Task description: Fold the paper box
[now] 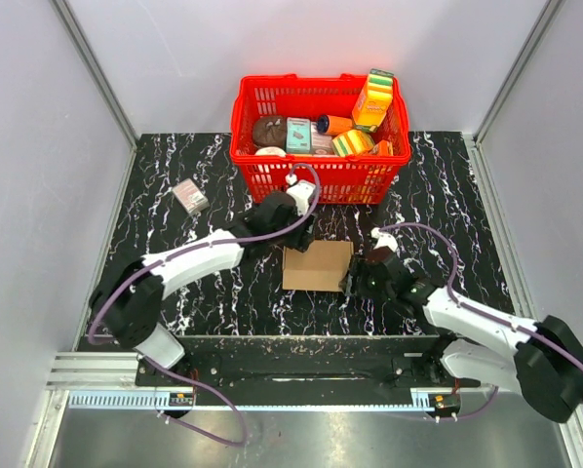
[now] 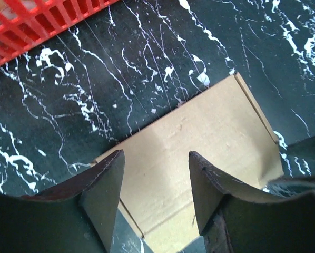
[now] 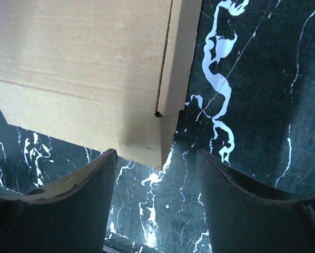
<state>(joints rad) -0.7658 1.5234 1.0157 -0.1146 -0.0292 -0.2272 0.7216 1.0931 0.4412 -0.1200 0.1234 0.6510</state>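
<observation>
From my console I see the paper box (image 1: pixel 317 266) lying flat on the black marbled desk (image 1: pixel 467 214). It sits about midway between the 2 arms, near the front of the red basket (image 1: pixel 316 185) but not touching it. It is plain brown cardboard, unprinted. The right wrist camera shows a narrow strip along 1 edge, lying on top of the main panel and ending at a small notch near a corner.

My left hand (image 1: pixel 293 219) sits at the far left corner of the box, between the box and the basket. On its wrist camera the 2 fingers (image 2: pixel 107 184) stand wide apart with nothing gripped. The brown panel fills the gap beneath them, and a stretch of red basket wall shows at the upper left. I cannot tell whether the fingertips touch the cardboard.

My right hand (image 1: pixel 358 276) is at the right edge of the box, toward its near corner. On its wrist camera the fingers (image 3: pixel 78 200) are also spread wide and hold nothing. A corner of the box lies just ahead of the gap, with bare marbled desk directly between the tips.

The basket is packed with colourful printed packages (image 1: pixel 298 134). A small pinkish-grey box (image 1: pixel 190 197) lies on the desk to the left of the basket, well apart from the cardboard and from both hands.
</observation>
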